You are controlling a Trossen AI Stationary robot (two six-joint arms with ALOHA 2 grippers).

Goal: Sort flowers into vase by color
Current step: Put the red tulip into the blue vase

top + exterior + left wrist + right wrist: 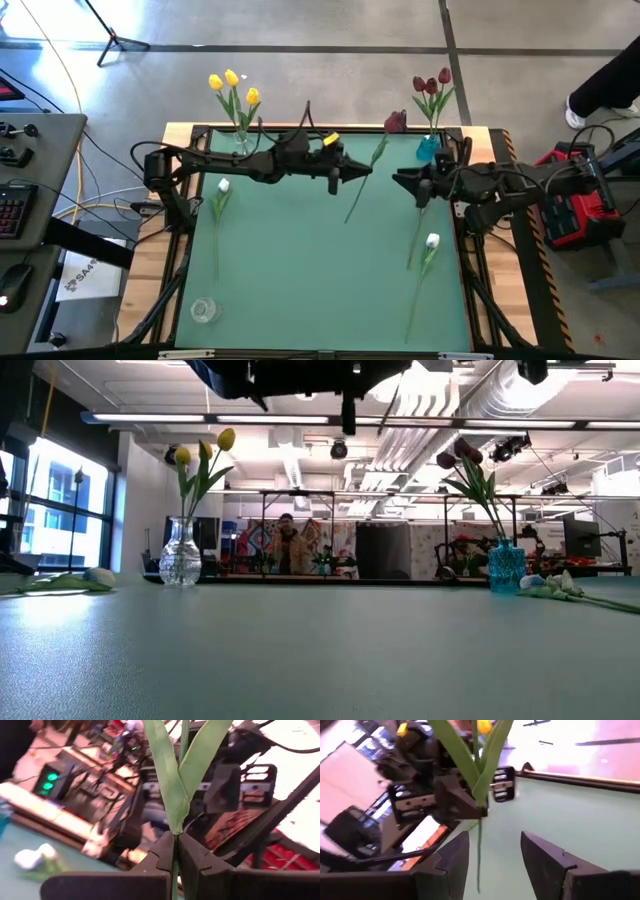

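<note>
left hand point(366, 170): clenched on dark red flower point(394, 123) stem, held above table point(300, 270) | right hand point(398, 180): released, fingers spread, facing it

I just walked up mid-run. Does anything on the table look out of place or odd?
Three white tulips lie flat on the table, unsorted, and the clear vase at the near left stands empty. The left gripper holds a dark red tulip in mid-air.

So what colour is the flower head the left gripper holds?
Dark red flower head; high view shows it best.
</note>
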